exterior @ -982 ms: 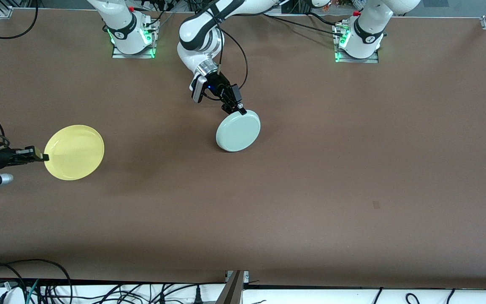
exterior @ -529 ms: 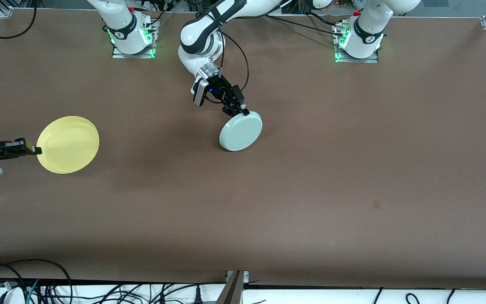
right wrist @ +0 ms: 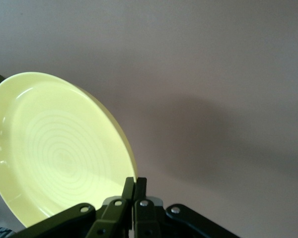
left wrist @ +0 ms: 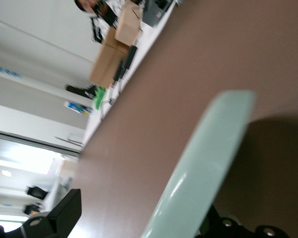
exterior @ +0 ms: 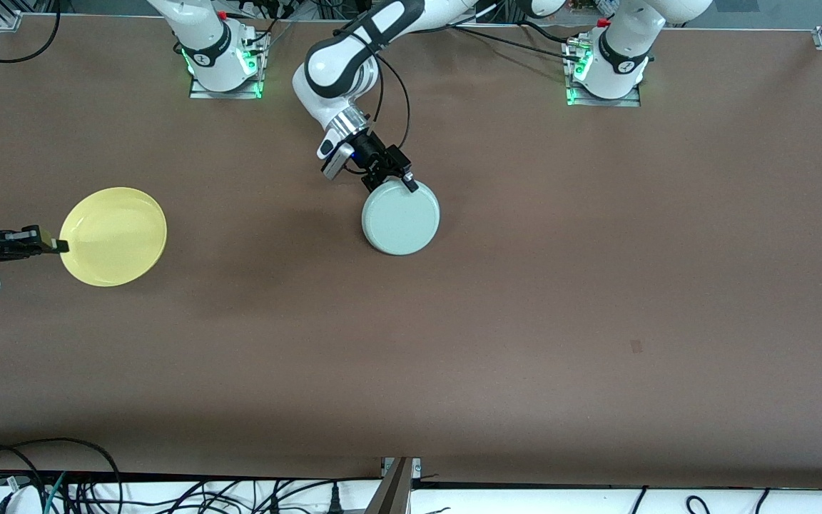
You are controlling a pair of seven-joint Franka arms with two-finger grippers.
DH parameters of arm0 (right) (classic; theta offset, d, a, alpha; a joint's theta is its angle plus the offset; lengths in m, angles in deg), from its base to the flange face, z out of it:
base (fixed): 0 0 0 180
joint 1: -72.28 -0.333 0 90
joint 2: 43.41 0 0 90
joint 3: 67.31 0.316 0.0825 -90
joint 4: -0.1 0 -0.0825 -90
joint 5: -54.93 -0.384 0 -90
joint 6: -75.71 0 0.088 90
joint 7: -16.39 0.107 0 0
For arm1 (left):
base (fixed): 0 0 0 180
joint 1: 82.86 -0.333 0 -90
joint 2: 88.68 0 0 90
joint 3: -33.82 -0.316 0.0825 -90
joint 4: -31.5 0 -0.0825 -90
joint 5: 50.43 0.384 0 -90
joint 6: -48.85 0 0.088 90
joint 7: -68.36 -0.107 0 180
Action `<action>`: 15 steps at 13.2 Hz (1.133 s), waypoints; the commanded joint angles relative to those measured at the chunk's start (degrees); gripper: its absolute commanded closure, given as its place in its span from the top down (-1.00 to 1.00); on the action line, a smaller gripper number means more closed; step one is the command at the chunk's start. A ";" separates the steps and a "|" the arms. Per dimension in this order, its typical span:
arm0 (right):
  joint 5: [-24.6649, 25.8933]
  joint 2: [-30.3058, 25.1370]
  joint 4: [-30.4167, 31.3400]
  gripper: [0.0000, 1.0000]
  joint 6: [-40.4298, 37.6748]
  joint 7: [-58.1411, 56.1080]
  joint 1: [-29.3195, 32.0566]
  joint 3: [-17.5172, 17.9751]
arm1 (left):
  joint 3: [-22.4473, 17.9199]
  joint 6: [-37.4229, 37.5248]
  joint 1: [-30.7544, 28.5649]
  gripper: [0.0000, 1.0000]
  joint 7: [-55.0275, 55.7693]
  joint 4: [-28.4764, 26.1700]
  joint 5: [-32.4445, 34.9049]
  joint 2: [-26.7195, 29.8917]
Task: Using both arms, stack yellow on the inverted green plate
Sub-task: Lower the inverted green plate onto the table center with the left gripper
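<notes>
The pale green plate (exterior: 401, 218) is bottom-up in the air above the brown table (exterior: 525, 285), near its middle. My left gripper (exterior: 390, 183) is open at the plate's rim on the side toward the bases, one finger on either side of the edge. In the left wrist view the green plate's rim (left wrist: 208, 163) runs between the spread fingers (left wrist: 54, 218). The yellow plate (exterior: 114, 236) hangs hollow side up over the table at the right arm's end. My right gripper (exterior: 60, 246) is shut on its rim. The right wrist view shows the yellow plate (right wrist: 54, 148) pinched in the right gripper (right wrist: 134, 186).
Both arm bases (exterior: 222, 61) (exterior: 607, 68) stand along the table's edge farthest from the front camera. Cables (exterior: 40, 478) lie past the edge nearest that camera. A small dark mark (exterior: 637, 347) shows on the tabletop toward the left arm's end.
My left gripper has opened and let go of the green plate, which is still in the air above the table. My right gripper has lifted the yellow plate a little.
</notes>
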 commanded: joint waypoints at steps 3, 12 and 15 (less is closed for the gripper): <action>-0.01 -0.75 0.79 -1.00 -2.98 5.74 -2.75 0.15 | 0.55 -8.01 -6.18 1.00 -0.59 0.57 -16.97 5.98; 0.17 -1.28 10.71 -1.00 3.95 10.22 -6.27 0.06 | 0.63 -25.95 -12.15 1.00 -0.59 -0.05 -40.80 7.12; 0.17 -2.68 14.14 -1.00 6.15 10.22 -6.45 0.06 | 0.81 -31.55 -13.74 1.00 -1.64 -0.31 -47.39 7.12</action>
